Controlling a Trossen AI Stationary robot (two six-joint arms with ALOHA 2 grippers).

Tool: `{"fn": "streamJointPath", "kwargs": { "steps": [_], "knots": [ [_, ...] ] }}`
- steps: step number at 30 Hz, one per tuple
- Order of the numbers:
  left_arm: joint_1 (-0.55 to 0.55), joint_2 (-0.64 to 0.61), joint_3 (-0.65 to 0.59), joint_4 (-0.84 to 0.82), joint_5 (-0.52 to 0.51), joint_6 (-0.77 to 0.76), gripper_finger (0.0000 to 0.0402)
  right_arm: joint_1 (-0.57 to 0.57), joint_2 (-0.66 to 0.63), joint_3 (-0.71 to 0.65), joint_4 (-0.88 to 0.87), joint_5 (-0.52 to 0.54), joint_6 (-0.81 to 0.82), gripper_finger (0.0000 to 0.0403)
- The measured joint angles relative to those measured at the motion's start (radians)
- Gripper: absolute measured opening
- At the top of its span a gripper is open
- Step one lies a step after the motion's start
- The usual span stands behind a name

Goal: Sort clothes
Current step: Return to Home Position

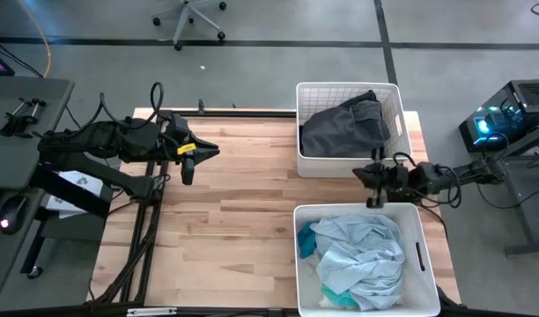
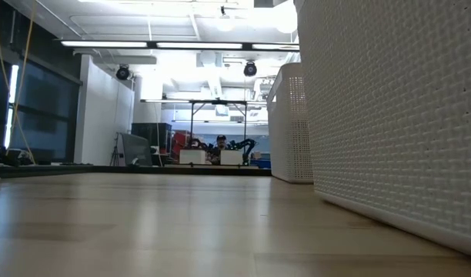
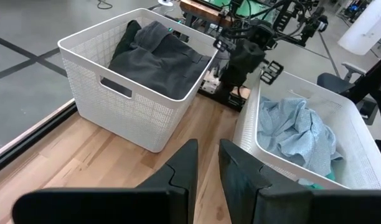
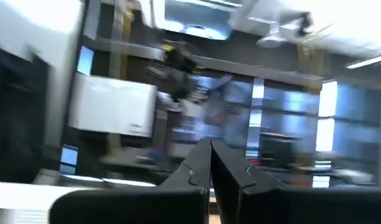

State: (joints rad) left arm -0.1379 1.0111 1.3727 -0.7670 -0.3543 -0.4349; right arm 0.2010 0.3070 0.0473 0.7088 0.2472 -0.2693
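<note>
Dark charcoal and black clothes (image 1: pixel 344 128) lie piled in the far white bin (image 1: pixel 306 97); they also show in the left wrist view (image 3: pixel 156 59). Pale blue and teal clothes (image 1: pixel 358 255) lie in the near white bin (image 1: pixel 419 255), also in the left wrist view (image 3: pixel 296 134). My left gripper (image 1: pixel 199 157) hovers over the table's left part, its fingers (image 3: pixel 206 165) a narrow gap apart, empty. My right gripper (image 1: pixel 375 176) hangs between the two bins, its fingers (image 4: pixel 209 162) shut and empty.
The wooden table (image 1: pixel 234 220) lies bare between my left arm and the bins. In the low view the near bin's wall (image 2: pixel 397 115) fills the right side and the far bin (image 2: pixel 293 123) stands behind it. A desk with a mouse (image 1: pixel 10 211) stands left of the table.
</note>
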Motion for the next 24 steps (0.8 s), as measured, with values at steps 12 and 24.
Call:
{"fn": "streamJointPath", "kwargs": {
  "steps": [12, 24],
  "knots": [
    [0.0, 0.0, 0.0, -0.001, -0.001, 0.001, 0.0053, -0.172, 0.002, 0.002, -0.129, -0.053, -0.035, 0.0],
    [0.0, 0.0, 0.0, -0.001, -0.001, 0.001, 0.0053, -0.203, 0.0, 0.009, -0.291, -0.256, 0.199, 0.0]
  ]
}}
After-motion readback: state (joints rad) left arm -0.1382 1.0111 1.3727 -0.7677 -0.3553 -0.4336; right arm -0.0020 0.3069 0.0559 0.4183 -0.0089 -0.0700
